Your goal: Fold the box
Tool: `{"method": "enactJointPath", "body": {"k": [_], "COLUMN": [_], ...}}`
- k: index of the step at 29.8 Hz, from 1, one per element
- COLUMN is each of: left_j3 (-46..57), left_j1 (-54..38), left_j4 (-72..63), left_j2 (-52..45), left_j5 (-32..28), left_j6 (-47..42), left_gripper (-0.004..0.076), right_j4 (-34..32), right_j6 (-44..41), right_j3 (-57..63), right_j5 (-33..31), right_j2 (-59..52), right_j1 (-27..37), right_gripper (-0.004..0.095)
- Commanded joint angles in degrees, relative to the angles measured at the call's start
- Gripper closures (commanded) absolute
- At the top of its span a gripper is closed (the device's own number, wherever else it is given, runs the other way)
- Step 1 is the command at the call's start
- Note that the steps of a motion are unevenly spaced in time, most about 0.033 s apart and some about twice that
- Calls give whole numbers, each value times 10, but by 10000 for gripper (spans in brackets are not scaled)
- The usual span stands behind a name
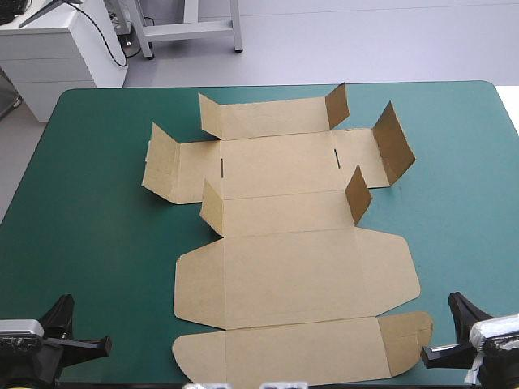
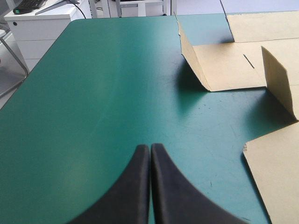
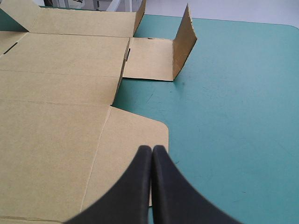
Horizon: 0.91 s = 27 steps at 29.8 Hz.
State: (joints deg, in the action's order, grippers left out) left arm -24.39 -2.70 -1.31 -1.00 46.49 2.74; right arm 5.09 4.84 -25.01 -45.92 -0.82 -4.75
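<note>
The box (image 1: pixel 300 267) lies as a cut brown sheet in the middle of the teal-green tabletop (image 1: pixel 89 211), reaching from near the far edge to the near edge. It is mostly flat (six small flaps toward its far end stand tilted up). The left gripper (image 2: pixel 150 148) is by the near left corner, its black fingers pressed together on nothing, with bare cover ahead. The right gripper (image 3: pixel 152 149), by the near right corner, is likewise closed and empty, near the sheet's rounded flap.
</note>
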Motion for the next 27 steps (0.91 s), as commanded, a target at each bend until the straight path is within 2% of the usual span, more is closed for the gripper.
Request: {"method": "enactJointPath", "body": {"k": [1, 8, 12, 19, 23, 27], "left_j3": [-12, -12, -12, -12, -12, -12], "left_j1": [1, 1, 1, 1, 1, 1], "left_j4": [-5, -5, -5, -5, -5, -5], "left_j2": [-5, -5, -5, -5, -5, -5], "left_j5": [-44, -44, -44, -44, -44, -44], "left_j6": [-2, -2, -2, -2, -2, -2], "left_gripper": [731, 731, 731, 731, 731, 731], "right_j4": [2, 2, 17, 69, 83, 91], "right_j6": [3, 21, 15, 30, 78, 83], "right_j3": [-15, -27, -70, -202, -276, -339], "right_j5": [44, 52, 22, -52, -69, -73], "right_j2": [-13, -5, 52, 267, 378, 482], "right_j1": [-1, -1, -1, -1, -1, -1], "right_gripper": [929, 929, 929, 927, 927, 927]}}
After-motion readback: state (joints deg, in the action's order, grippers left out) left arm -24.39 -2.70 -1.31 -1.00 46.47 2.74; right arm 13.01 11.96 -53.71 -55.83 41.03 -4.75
